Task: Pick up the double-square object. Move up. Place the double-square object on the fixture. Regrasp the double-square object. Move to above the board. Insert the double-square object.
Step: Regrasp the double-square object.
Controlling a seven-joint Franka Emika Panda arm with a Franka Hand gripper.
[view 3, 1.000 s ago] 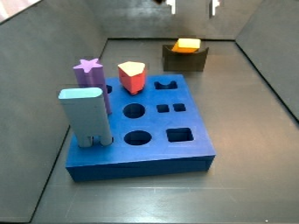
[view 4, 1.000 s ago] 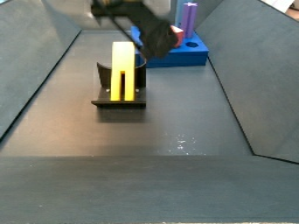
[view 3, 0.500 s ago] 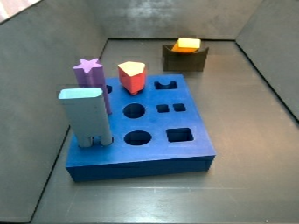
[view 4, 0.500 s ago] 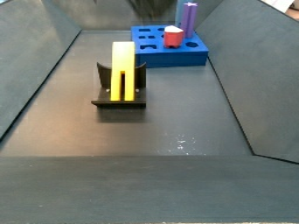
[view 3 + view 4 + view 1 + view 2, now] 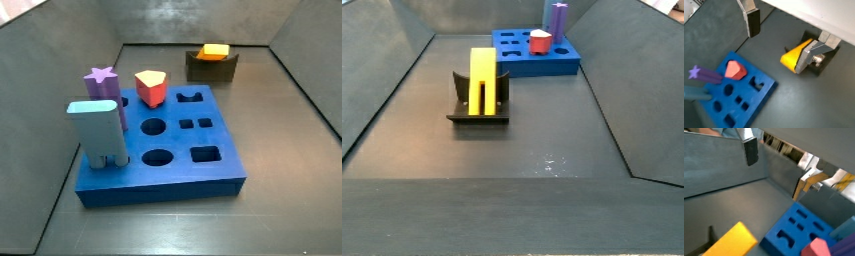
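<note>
Change: since a second ago the arm has gone from the top of both side views; the blocks and board lie as before.
Gripper: [image 5: 784, 37] seen only in both wrist views, raised above the floor, released, its two fingers [image 5: 752, 22] spread wide with nothing between them.
Double-square object: [image 5: 482, 80] yellow-orange block leaning at a slant in the fixture [image 5: 478, 112], left of centre in a side view; at the upper right in a side view [image 5: 213, 51]. Just behind the right-hand finger in a wrist view [image 5: 795, 56].
Board: [image 5: 174, 170] blue slab, lower centre in a side view, well apart from the fixture.
Other pieces: light-blue block [image 5: 98, 132], purple star peg [image 5: 100, 84] and red peg [image 5: 151, 88] stand upright in the board.
</note>
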